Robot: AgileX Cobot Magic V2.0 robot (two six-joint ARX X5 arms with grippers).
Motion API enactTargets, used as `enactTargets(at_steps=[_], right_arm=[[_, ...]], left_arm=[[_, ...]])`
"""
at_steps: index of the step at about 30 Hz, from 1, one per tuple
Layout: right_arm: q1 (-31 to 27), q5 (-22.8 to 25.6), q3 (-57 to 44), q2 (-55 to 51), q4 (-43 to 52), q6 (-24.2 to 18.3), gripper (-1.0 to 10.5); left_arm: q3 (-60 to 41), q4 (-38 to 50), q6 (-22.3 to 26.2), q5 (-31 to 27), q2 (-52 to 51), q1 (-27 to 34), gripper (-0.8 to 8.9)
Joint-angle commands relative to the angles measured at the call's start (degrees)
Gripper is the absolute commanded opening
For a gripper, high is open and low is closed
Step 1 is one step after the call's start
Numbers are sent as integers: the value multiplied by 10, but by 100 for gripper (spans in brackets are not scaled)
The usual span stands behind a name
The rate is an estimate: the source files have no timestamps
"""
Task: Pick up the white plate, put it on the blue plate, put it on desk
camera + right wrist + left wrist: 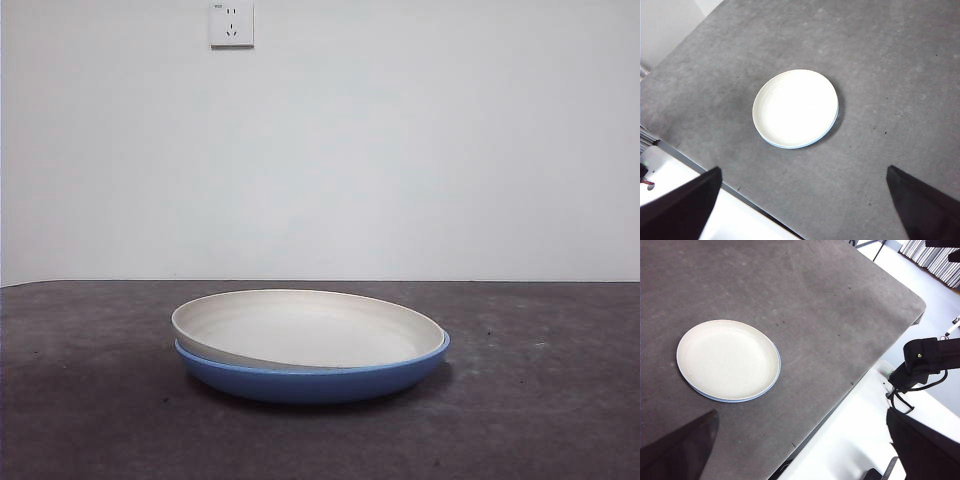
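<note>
On the desk (90, 400), white plate (300, 328) nests in blue plate (310, 380); both grippers' fingers apart.

Matt white plate (300, 330), glossy blue plate (310, 382)

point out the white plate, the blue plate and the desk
white plate (300, 335), front view, on its inner surface
blue plate (310, 383), front view, on its outer wall
desk (900, 75), right wrist view, on bare top
</note>
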Motion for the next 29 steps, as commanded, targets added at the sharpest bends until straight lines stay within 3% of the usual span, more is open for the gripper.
enactTargets(at_steps=[1, 2, 23, 29], right_arm=[[3, 3, 10, 3, -38, -6, 147], [3, 3, 10, 3, -38, -6, 11], [3, 2, 10, 3, -22, -7, 16], [3, 2, 10, 3, -22, -7, 15]], left_arm=[[6, 6, 2, 1, 2, -2, 24], [6, 7, 2, 1, 2, -2, 19], [2, 7, -2, 1, 5, 0, 20], [-94, 71, -2, 2, 5, 67, 20]])
